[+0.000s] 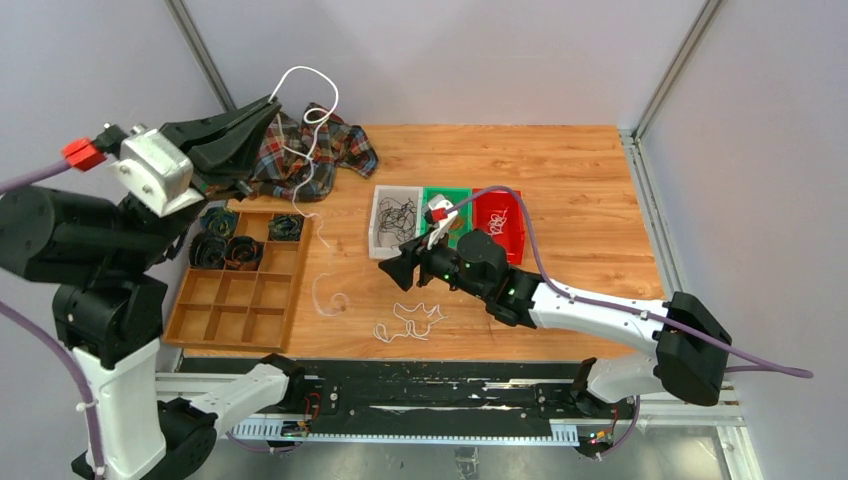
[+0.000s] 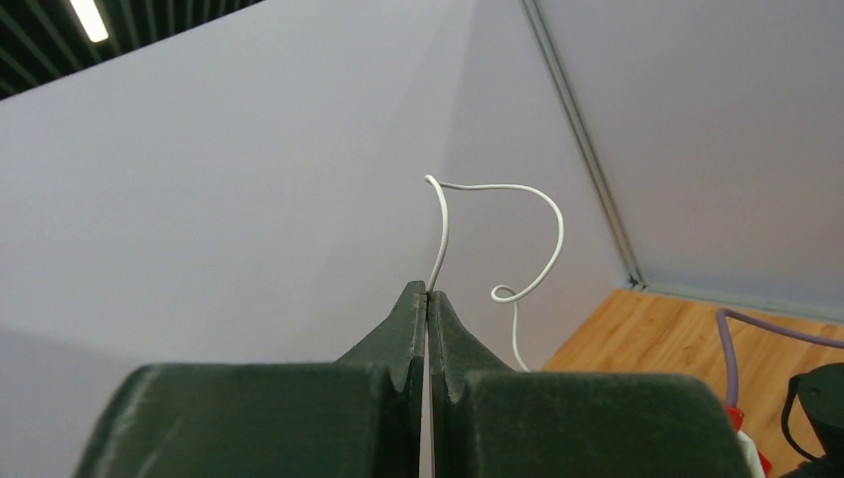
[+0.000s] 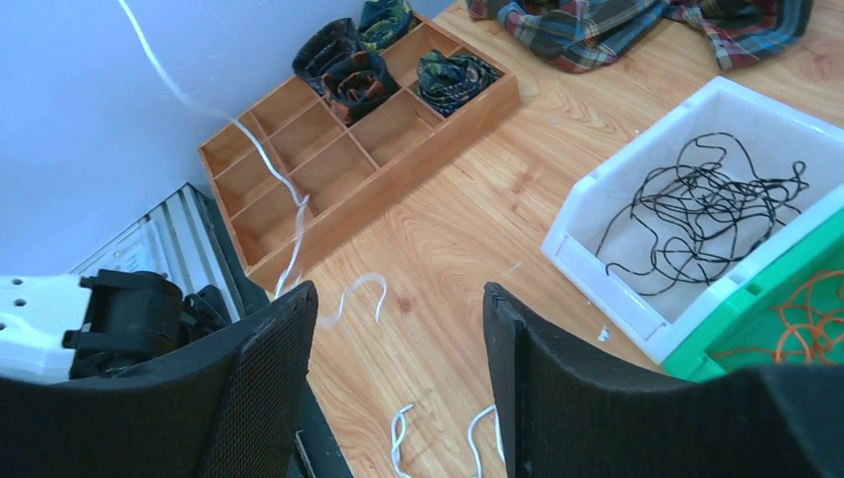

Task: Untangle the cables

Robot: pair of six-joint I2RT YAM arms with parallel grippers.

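My left gripper [image 1: 270,108] is raised high at the back left, shut on a white cable [image 1: 312,80]. The cable loops above the tips and hangs down to the table, ending in a curl [image 1: 328,298]. In the left wrist view the tips [image 2: 428,291] pinch that cable [image 2: 498,187]. My right gripper [image 1: 395,270] is open and empty, well over the table, above a small pile of white cables [image 1: 410,322]. In the right wrist view the open fingers [image 3: 398,299] frame these cables [image 3: 398,443], and the hanging cable [image 3: 279,179] is at the left. Black cables [image 1: 398,215] lie in a white bin [image 3: 597,269].
A green bin [image 1: 452,195] with orange cables and a red bin [image 1: 510,240] with white cables stand beside the white bin. A wooden divided tray [image 1: 240,300] with dark coiled rolls sits at the left. A plaid cloth [image 1: 320,150] lies at the back left.
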